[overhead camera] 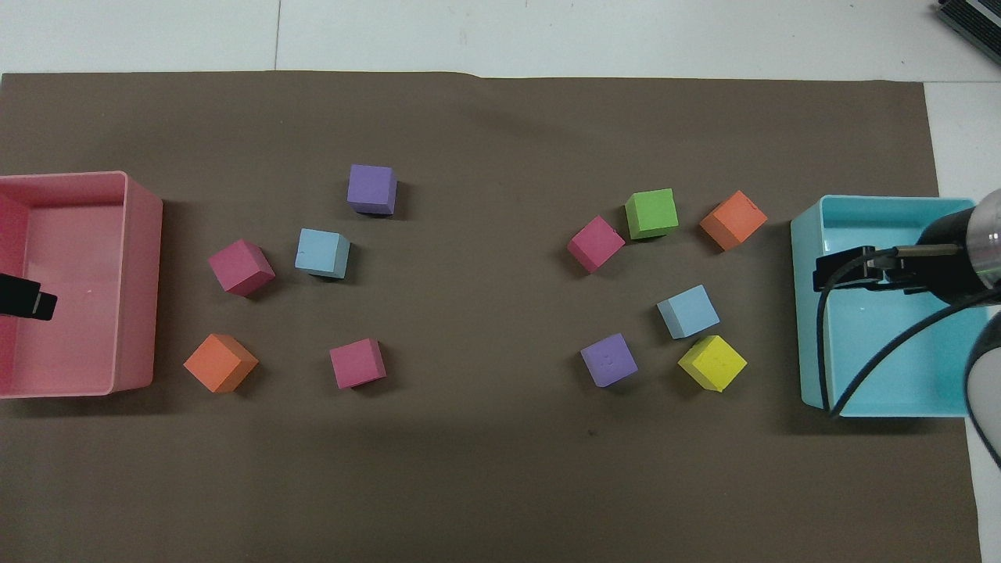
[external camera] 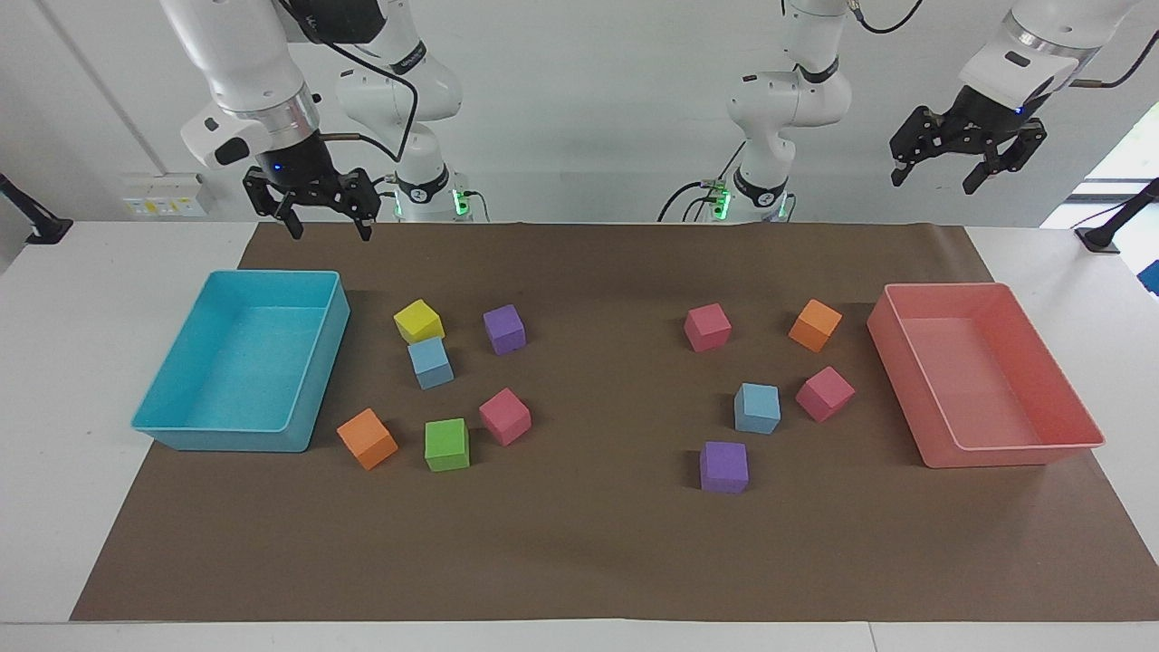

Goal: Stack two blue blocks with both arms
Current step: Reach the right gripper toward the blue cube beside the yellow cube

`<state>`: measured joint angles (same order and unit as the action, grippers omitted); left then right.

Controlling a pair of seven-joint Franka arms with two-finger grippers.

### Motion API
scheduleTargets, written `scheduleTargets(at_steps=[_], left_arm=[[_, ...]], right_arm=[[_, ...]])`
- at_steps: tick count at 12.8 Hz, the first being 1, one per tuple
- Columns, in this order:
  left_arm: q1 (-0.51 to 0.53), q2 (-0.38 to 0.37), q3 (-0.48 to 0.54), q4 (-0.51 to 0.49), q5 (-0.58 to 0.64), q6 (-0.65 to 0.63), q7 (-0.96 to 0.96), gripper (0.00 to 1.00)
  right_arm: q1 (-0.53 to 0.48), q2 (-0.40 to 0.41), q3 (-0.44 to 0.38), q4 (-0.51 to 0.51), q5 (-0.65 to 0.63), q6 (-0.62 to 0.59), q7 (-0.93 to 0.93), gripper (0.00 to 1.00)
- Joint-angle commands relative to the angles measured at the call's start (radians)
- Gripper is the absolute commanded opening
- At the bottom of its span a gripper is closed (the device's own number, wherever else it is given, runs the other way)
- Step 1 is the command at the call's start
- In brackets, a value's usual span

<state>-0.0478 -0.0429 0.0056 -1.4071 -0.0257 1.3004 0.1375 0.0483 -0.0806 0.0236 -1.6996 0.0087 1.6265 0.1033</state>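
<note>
Now, with both pincers open and empty, bring your right pincer (external camera: 326,215) from above the turquoise plastic tray (external camera: 312,380) squarely down over the light sky-blue foam cube (external camera: 430,362) touching the yellow foam cube (external camera: 418,321), while your left pincer (external camera: 967,170) waits over the pink plastic tray (external camera: 1014,448).

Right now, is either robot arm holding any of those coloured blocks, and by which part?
No, nothing is held. The right tool and the left tool both hang open and empty in the air; both blue blocks lie untouched on the table.
</note>
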Motion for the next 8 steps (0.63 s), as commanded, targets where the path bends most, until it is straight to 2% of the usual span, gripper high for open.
scheduleTargets(at_steps=[1, 8], left_arm=[[-0.001, -0.003, -0.001, 0.008, 0.003, 0.007, -0.002, 1.00], [-0.001, -0.003, -0.001, 0.008, 0.003, 0.007, -0.002, 1.00]], right_arm=[[-0.005, 0.005, 0.029, -0.054, 0.016, 0.062, -0.098, 1.00], [-0.005, 0.097, 0.073, -0.078, 0.014, 0.162, -0.307, 1.00]])
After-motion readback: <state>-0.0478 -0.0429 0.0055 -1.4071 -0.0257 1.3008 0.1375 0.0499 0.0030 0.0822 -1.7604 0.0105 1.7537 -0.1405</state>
